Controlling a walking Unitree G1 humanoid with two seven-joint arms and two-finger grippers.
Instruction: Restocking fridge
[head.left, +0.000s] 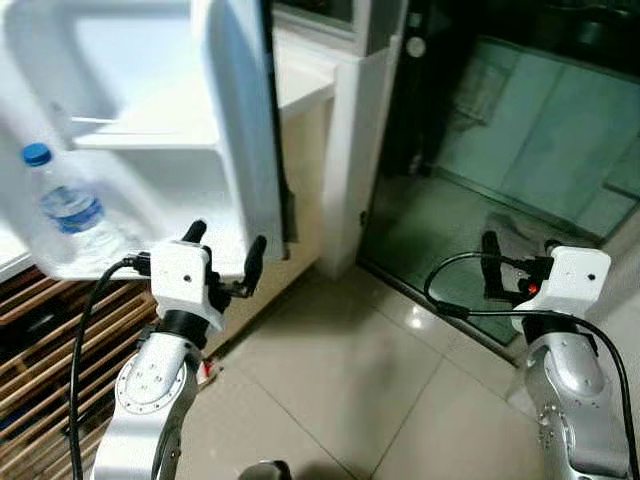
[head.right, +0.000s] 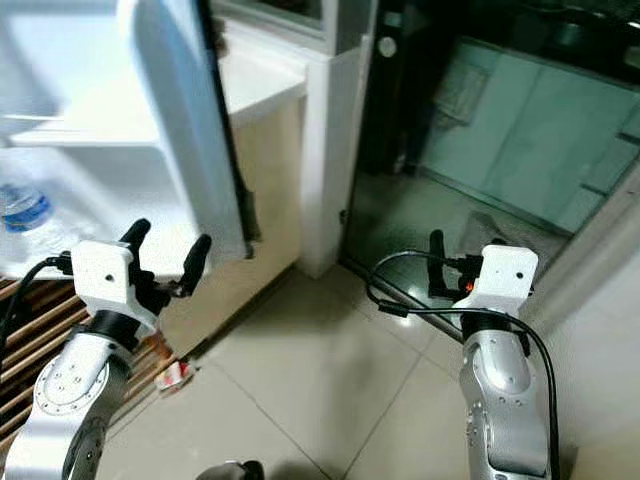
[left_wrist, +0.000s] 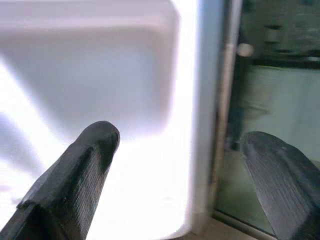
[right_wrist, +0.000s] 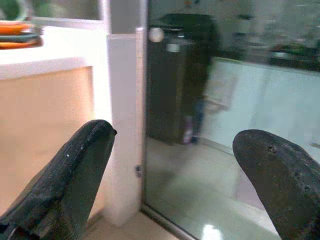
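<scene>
Shiny floor tiles (head.left: 350, 380) lie under one open white fridge door (head.left: 235, 120). From the head views, one water bottle (head.left: 68, 210) with a blue cap stands in the door shelf (head.left: 140, 262). The left gripper (head.left: 222, 252) is up at the door's bottom edge, its two fingers spread and empty. The right gripper (head.left: 518, 262) is by a glass door (head.left: 520, 150). The left wrist view shows two spread fingers (left_wrist: 75, 175) before the white door. The right wrist view shows two fingers (right_wrist: 70, 185) wide apart, holding nothing.

Glossy beige tiled floor (head.left: 340, 370) meets a glass door (head.left: 520, 140).
</scene>
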